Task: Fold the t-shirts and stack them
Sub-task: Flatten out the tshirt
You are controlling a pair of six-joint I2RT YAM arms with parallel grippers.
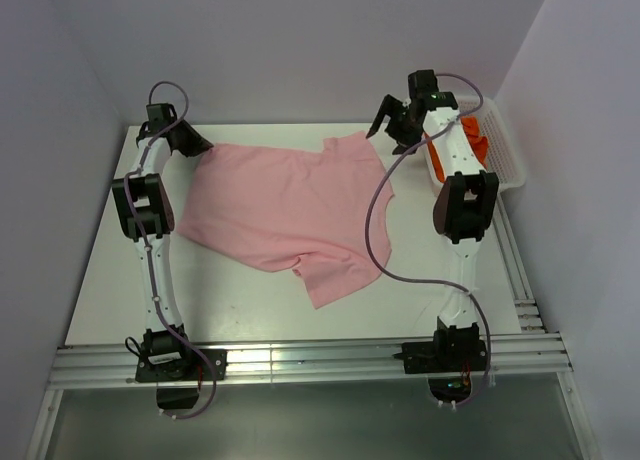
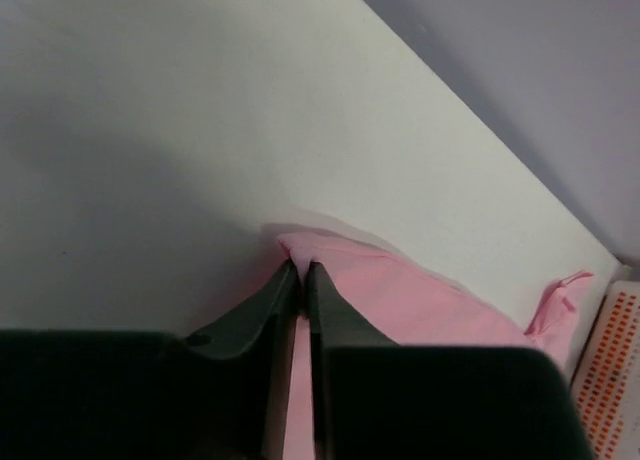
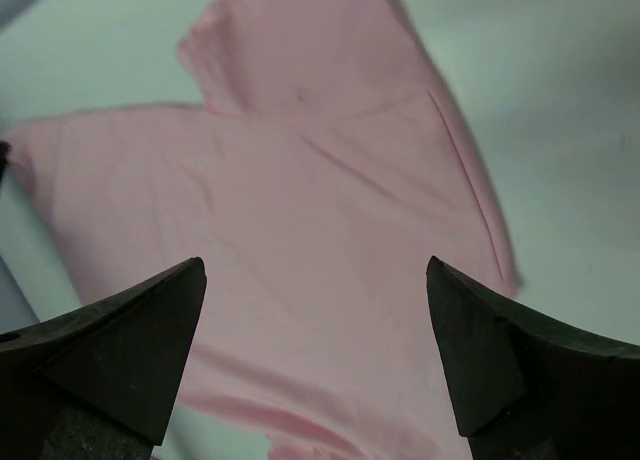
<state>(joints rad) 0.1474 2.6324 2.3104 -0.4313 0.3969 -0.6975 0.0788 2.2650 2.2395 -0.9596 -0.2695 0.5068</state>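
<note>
Pink t-shirt [image 1: 290,205] lies spread mid-way on surface [image 1: 120,290]. Far left: left pincer [image 2: 302,270] nearly closed, pinching its corner. Far right: right pincer [image 3: 315,275] wide open, empty, above shirt. Orange t-shirt [image 1: 472,140] in white basket [image 1: 510,165], far-right corner.

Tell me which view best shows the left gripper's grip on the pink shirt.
Left wrist: the left gripper is closed on a corner of the pink shirt, with cloth pinched between its jaws. Top external shows the gripper at the shirt's far-left corner, but the contact is too small to judge. Right wrist shows only the spread shirt.
</note>
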